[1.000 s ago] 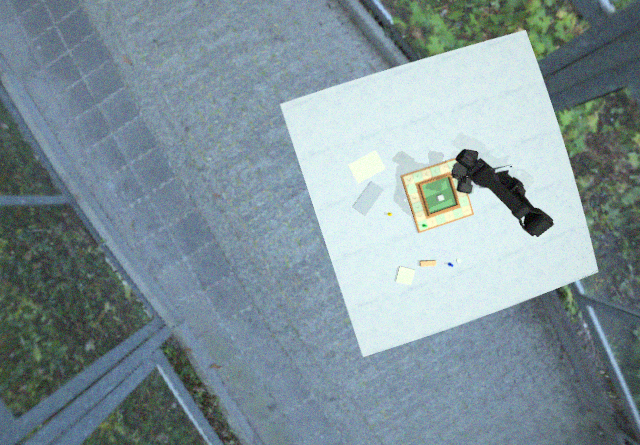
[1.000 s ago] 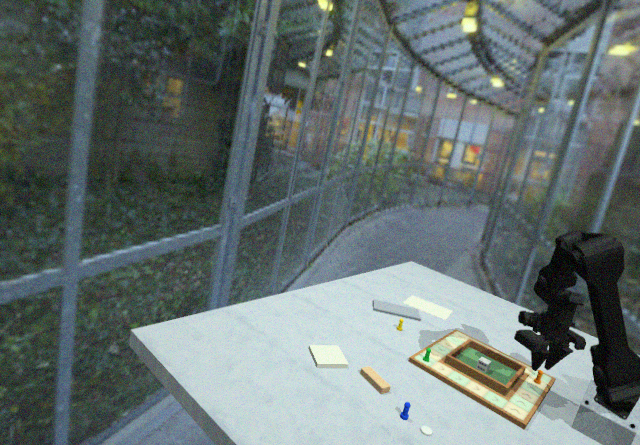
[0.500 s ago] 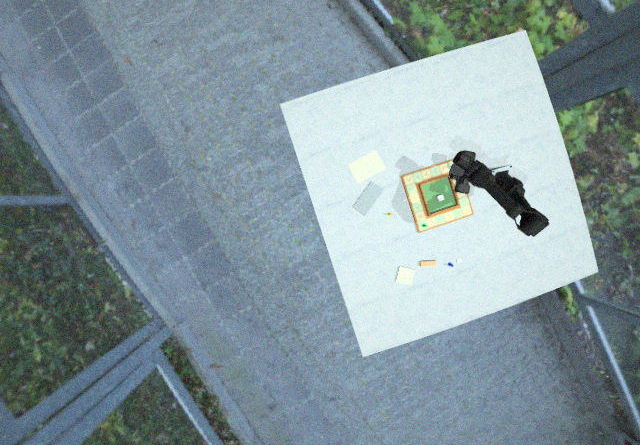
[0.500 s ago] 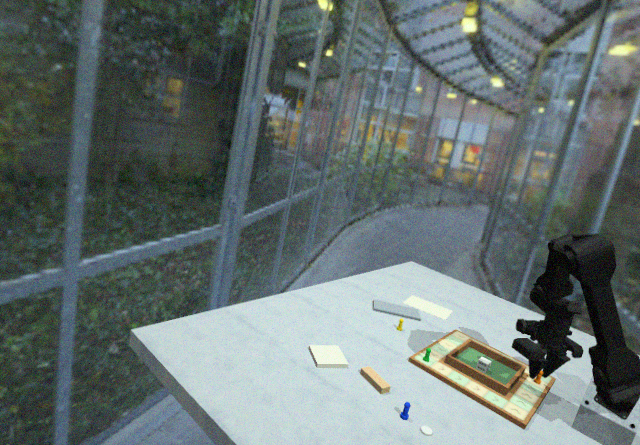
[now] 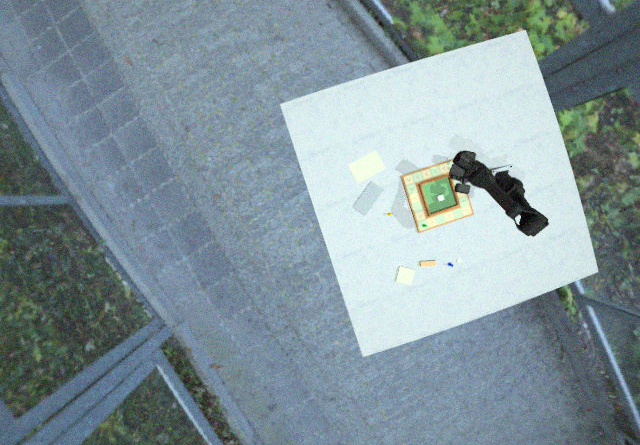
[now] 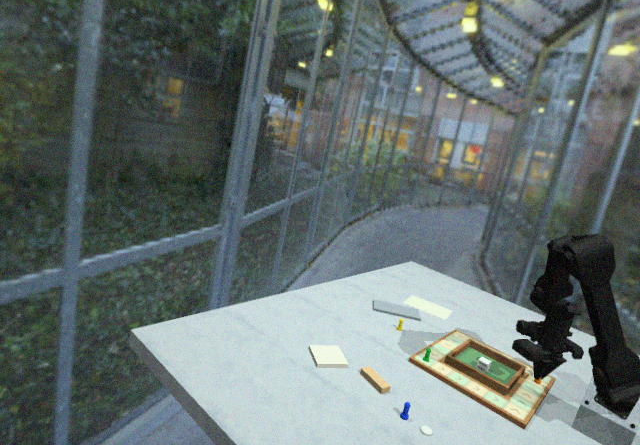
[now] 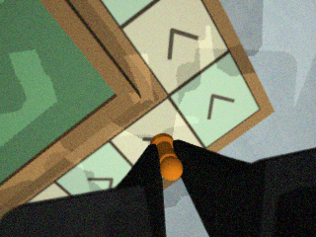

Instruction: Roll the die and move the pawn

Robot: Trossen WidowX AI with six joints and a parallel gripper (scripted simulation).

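The orange pawn (image 6: pixel 538 379) (image 7: pixel 165 153) is upright at a cream square beside the green corner square of the board (image 5: pixel 439 219) (image 6: pixel 458 377) (image 7: pixel 197 30). My gripper (image 6: pixel 539 374) (image 7: pixel 164 149) is low over that square, its fingertips closed around the pawn from both sides. In the top view the arm covers the pawn. The white die (image 5: pixel 440 198) (image 6: pixel 483 362) lies on the green floor of the tray (image 5: pixel 422 198) (image 6: pixel 473 374) (image 7: pixel 94 130); its top pips are too small to read, and it is outside the wrist view.
A green pawn (image 5: pixel 423 225) (image 6: pixel 427 355) stands on the board's far corner. Off the board are a yellow pawn (image 5: pixel 389 214) (image 6: pixel 400 325), blue pawn (image 5: pixel 450 264) (image 6: pixel 405 411), white disc (image 5: pixel 458 261) (image 6: pixel 425 430), wooden block (image 5: pixel 427 263) (image 6: pixel 375 379), grey slab (image 5: pixel 368 198) (image 6: pixel 395 309) and two pale flat pieces.
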